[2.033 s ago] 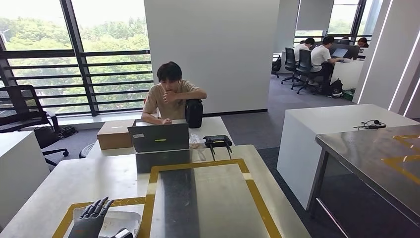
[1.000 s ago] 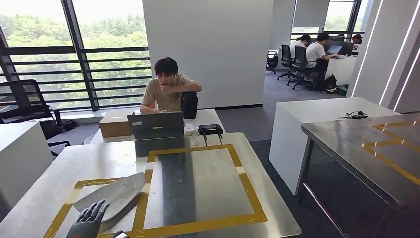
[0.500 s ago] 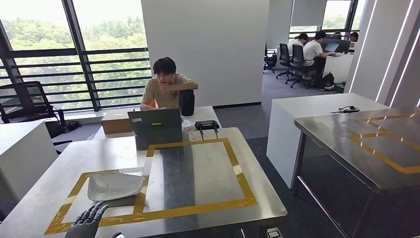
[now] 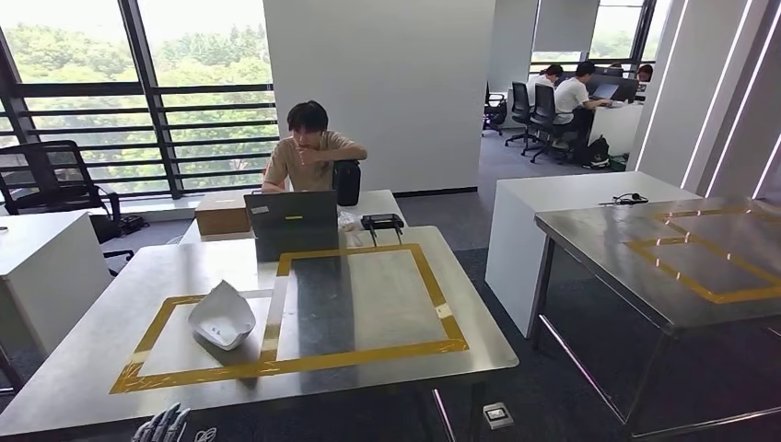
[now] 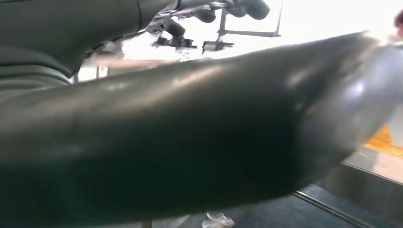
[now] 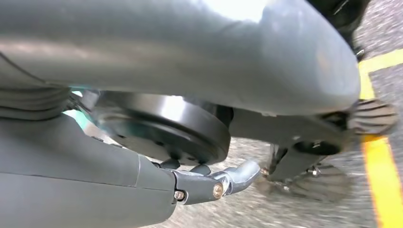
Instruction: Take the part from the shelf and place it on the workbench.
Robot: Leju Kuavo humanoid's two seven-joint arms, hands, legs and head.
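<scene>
The white shell-shaped part (image 4: 222,316) lies on the steel workbench (image 4: 387,304), inside the left yellow-taped rectangle. My left hand (image 4: 161,428) shows at the bottom edge of the head view, below the bench's near edge and well apart from the part, fingers spread and holding nothing. In the left wrist view that hand (image 5: 142,142) is a dark blur close to the lens. The right wrist view has my right hand (image 6: 119,190) hanging over grey floor with yellow tape, a finger stretched out and nothing in it.
A person (image 4: 311,147) sits behind a laptop (image 4: 293,221) at the bench's far end, beside a cardboard box (image 4: 222,214). A second steel table (image 4: 700,267) and a white cabinet (image 4: 571,207) stand to the right across a carpeted aisle. A white desk (image 4: 46,258) stands left.
The camera has drawn back from the bench, so the whole table now shows. My left hand, which lay on the part two seconds ago, has come off it and dropped low.
</scene>
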